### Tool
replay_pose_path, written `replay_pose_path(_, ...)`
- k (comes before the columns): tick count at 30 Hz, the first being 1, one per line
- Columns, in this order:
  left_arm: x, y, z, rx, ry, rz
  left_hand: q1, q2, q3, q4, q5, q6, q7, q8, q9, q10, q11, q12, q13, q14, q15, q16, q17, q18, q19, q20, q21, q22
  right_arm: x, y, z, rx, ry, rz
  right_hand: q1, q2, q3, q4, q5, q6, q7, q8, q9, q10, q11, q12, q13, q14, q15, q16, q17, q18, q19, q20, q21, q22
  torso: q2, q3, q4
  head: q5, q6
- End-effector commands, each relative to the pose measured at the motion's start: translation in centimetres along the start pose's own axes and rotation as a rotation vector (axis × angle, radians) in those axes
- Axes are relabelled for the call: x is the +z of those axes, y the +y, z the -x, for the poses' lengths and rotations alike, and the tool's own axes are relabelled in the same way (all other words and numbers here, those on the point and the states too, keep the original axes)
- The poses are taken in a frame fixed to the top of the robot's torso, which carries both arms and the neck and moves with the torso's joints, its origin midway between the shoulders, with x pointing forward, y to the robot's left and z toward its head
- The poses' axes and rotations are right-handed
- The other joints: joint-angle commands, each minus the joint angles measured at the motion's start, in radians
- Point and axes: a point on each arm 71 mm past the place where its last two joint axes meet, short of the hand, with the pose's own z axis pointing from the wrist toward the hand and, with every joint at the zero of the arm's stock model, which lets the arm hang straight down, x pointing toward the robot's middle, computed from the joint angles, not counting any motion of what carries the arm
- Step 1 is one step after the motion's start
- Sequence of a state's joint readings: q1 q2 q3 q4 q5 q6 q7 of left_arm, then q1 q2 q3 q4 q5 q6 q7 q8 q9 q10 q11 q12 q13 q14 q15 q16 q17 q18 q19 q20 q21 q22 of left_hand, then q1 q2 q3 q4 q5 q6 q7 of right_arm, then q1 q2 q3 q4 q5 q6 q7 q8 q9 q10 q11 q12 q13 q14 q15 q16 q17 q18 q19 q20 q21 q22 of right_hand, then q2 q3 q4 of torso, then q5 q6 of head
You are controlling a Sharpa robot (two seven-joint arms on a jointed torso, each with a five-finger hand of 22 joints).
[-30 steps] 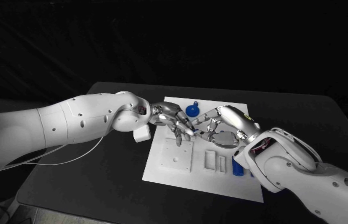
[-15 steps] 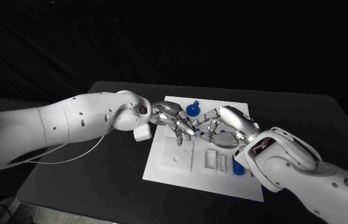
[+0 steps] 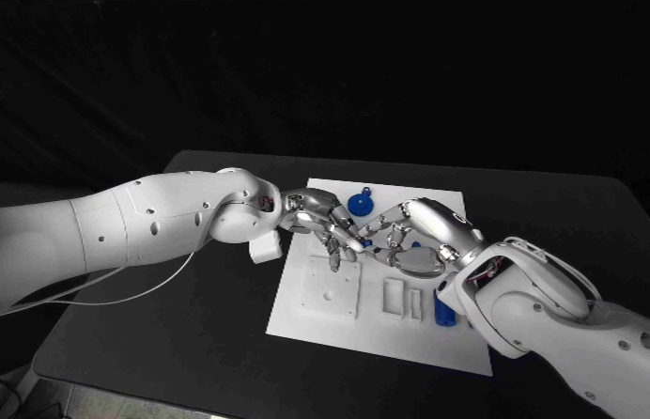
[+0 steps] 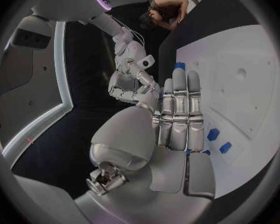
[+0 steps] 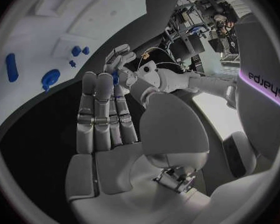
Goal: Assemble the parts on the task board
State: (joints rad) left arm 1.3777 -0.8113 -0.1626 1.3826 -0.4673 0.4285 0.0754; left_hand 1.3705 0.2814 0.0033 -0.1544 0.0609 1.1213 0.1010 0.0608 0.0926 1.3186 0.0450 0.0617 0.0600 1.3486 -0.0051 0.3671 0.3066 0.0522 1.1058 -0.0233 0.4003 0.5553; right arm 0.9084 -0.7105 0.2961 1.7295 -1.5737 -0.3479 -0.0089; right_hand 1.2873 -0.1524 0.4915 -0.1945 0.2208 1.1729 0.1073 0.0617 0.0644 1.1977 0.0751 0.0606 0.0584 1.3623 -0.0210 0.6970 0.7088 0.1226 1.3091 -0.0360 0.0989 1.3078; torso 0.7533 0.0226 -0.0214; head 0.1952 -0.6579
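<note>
Black table (image 3: 203,344) is carrying the white board (image 3: 305,320) mid-way. L hand (image 3: 322,224) and R hand (image 3: 417,239) are meeting fingertip to fingertip well above the board's middle. Blue peg (image 3: 443,314) is lying near the board's right edge, and blue knob (image 3: 361,205) is standing at its far side. A small blue part (image 3: 367,243) is sitting betw. the two sets of fingertips. Can't tell which hand is actually gripping it, so grip state is unclear for both.

Part is prob. light, stiff plastic and slick on metal fingers. It's best pinched across its sides.

Vs 1 s ago, both hands are staying almost put, and the R hand is edging slightly toward the L. Board pieces aren't moving.
</note>
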Motion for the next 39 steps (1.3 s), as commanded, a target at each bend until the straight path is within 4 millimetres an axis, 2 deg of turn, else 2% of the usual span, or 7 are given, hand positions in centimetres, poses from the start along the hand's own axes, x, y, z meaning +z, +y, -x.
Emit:
replay_pose_path(1, 0.06, -0.22, -0.21, -0.005, 0.02, -0.018, -0.001, 0.006, 0.002, -0.002, 0.004, 0.021, -0.014, 0.004, 0.001, 0.004, 0.0, -0.001, 0.0, -0.007, 0.001, 0.003, -0.001, -0.003, -0.008, 0.0, -0.004, 0.001, -0.02, 0.05, -0.24, -0.018, 0.023, 0.005, -0.005, 0.005, 0.002, -0.003, -0.002, 0.008, 0.0, 0.001, 0.0, 0.008, -0.001, -0.003, 0.0, -0.001, -0.004, 0.004, 0.002, -0.002, -0.003, -0.008, 0.011, 0.023, 0.0, 0.0002, -0.0004, 0.0, 0.0)
replay_pose_path(26, -0.05, -0.06, -0.08, -0.002, 0.022, -0.006, -0.005, 0.006, 0.005, -0.01, 0.006, 0.022, -0.013, 0.004, 0.001, 0.006, 0.0, -0.001, 0.0, -0.007, 0.001, 0.006, 0.0, -0.001, -0.009, 0.0, -0.005, 0.015, -0.03, 0.04, -0.33, -0.023, 0.023, 0.004, -0.002, 0.012, 0.006, -0.012, -0.004, 0.012, 0.0, 0.001, 0.0, 0.02, -0.004, -0.003, 0.0, 0.001, -0.007, 0.002, 0.004, -0.003, -0.01, -0.011, 0.029, 0.023, 0.0, 0.0003, -0.0005, 0.0, -0.004)
replay_pose_path(31, -0.04, -0.04, -0.13, -0.002, 0.028, -0.003, -0.006, 0.005, 0.005, -0.012, 0.008, 0.022, -0.013, 0.004, 0.001, 0.006, 0.0, -0.001, 0.0, -0.007, 0.001, 0.006, 0.0, -0.001, -0.009, 0.0, -0.006, 0.018, 0.01, 0.06, -0.3, -0.023, 0.014, 0.004, 0.006, 0.02, 0.027, -0.017, -0.031, 0.023, -0.002, 0.001, 0.0, 0.035, -0.008, -0.003, 0.0, 0.001, -0.01, 0.003, 0.005, -0.002, -0.015, -0.014, 0.043, 0.025, 0.0, 0.0003, -0.0002, 0.0, -0.005)
replay_pose_path(36, -0.03, -0.04, -0.18, -0.002, 0.033, -0.002, -0.006, 0.005, 0.005, -0.015, 0.01, 0.023, -0.013, 0.004, 0.001, 0.006, 0.0, -0.001, 0.0, -0.007, 0.001, 0.006, 0.0, -0.001, -0.01, 0.0, -0.006, 0.019, 0.07, 0.1, -0.21, -0.025, -0.006, 0.005, 0.019, 0.033, 0.043, -0.02, -0.065, 0.053, -0.009, 0.003, 0.004, 0.074, -0.02, -0.002, 0.001, 0.008, -0.018, 0.008, 0.009, -0.003, -0.015, -0.021, 0.064, 0.026, 0.0, 0.0003, -0.0004, 0.0, -0.005)
replay_pose_path(39, -0.02, -0.04, -0.21, -0.002, 0.037, -0.001, -0.006, 0.005, 0.005, -0.015, 0.01, 0.023, -0.013, 0.004, 0.001, 0.006, 0.0, -0.001, 0.0, -0.007, 0.001, 0.006, 0.0, -0.001, -0.01, 0.0, -0.006, 0.019, 0.11, 0.13, -0.18, -0.027, -0.015, 0.006, 0.019, 0.034, 0.051, -0.019, -0.072, 0.062, -0.012, 0.001, 0.004, 0.084, -0.023, -0.003, 0.001, 0.013, -0.02, 0.01, 0.014, -0.005, -0.017, -0.025, 0.08, 0.025, 0.0, 0.0001, -0.0006, 0.0, -0.005)
